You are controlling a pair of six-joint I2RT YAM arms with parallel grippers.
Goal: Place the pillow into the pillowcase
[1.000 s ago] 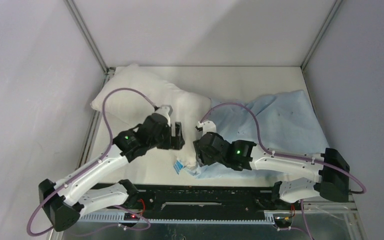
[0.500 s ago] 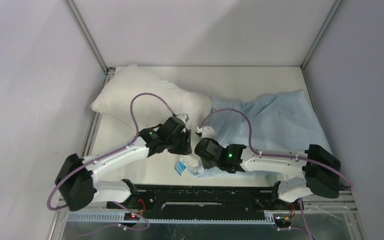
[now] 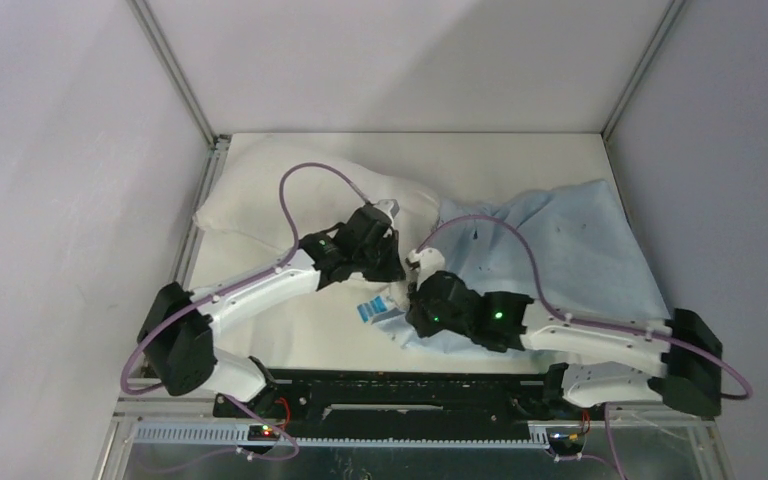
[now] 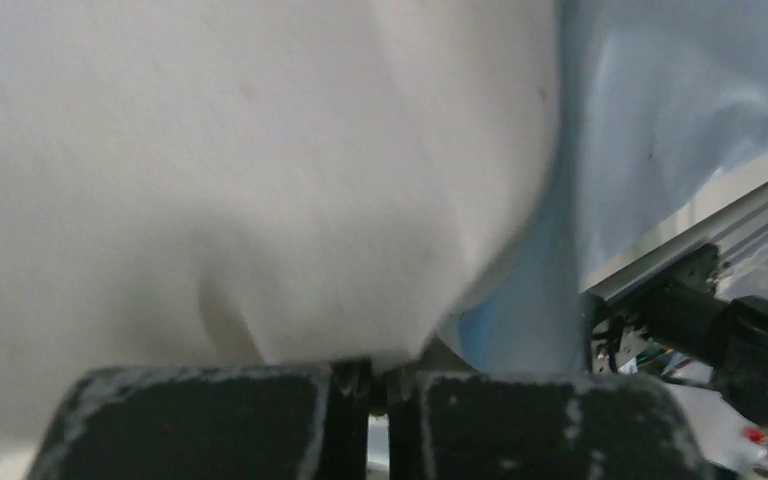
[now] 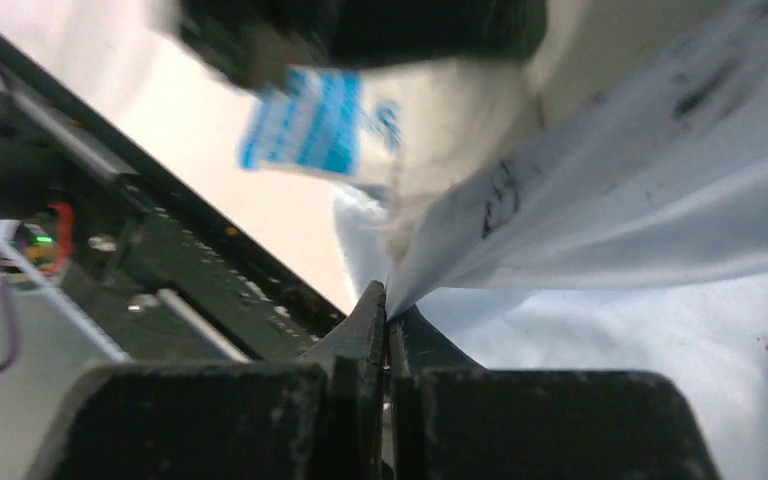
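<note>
The plump white pillow (image 3: 260, 200) lies at the back left, its near right corner reaching the mouth of the light blue pillowcase (image 3: 570, 250) spread on the right. My left gripper (image 3: 392, 268) is shut on a pinch of the pillow's corner fabric (image 4: 260, 180), jaws (image 4: 378, 375) together under it. My right gripper (image 3: 408, 298) is shut on the pillowcase's edge (image 5: 610, 190), which rises taut from the jaw tips (image 5: 388, 300). A blue-and-white label (image 3: 372, 308) hangs at the pillow's corner between both grippers.
Grey enclosure walls with metal corner posts (image 3: 175, 75) surround the table. A black rail (image 3: 410, 390) with wiring runs along the near edge. Purple cables (image 3: 305, 180) loop over both arms.
Both grippers went from open to shut. The left arm reached right onto the pillow's corner and dragged the pillow slightly right. The right gripper closed on the pillowcase edge and stayed in place.
</note>
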